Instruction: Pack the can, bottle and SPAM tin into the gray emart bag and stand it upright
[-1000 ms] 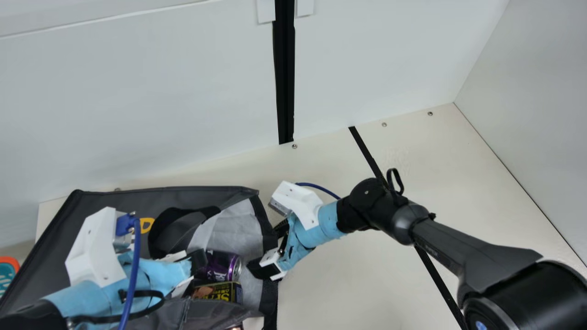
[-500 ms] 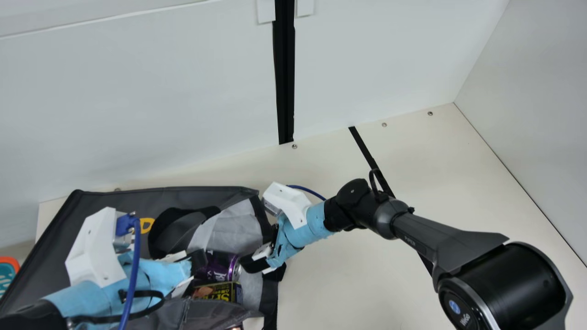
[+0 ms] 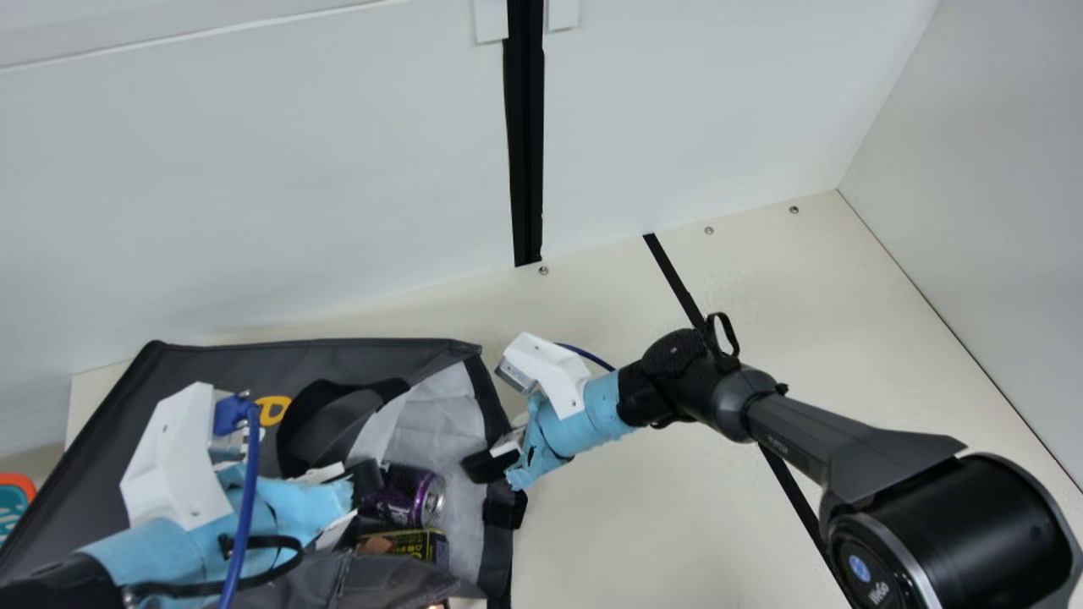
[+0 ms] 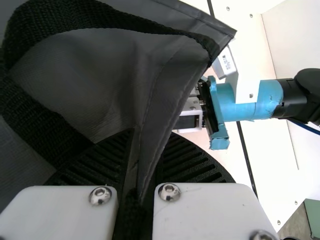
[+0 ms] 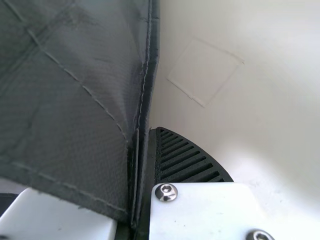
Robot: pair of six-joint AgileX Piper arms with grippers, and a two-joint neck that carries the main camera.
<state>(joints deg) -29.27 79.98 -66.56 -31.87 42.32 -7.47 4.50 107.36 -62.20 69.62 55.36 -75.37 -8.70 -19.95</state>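
In the main view the gray bag (image 3: 203,364) lies on its side with its mouth spread toward the right. Inside the mouth rest the purple can (image 3: 408,497) and, beside it, the SPAM tin (image 3: 402,544). My left gripper (image 3: 362,501) is over the bag next to the can; the left wrist view has the left gripper (image 4: 142,165) shut on a fold of gray bag cloth (image 4: 105,75). At the mouth's right rim is my right gripper (image 3: 489,463); in the right wrist view the right gripper (image 5: 142,165) is shut on the bag's seamed edge (image 5: 142,95). I cannot make out the bottle.
A white wall (image 3: 296,194) rises behind the bag, and another closes off the right. A teal and orange object (image 3: 15,499) is at the far left edge. Cream table (image 3: 626,541) extends right of the bag, crossed by a black strip.
My right gripper shifted left, then back right and slightly up, with the bag's rim moving along. The bag's upper edge and handle shifted a little and the can tilted slightly. My left arm stayed put.
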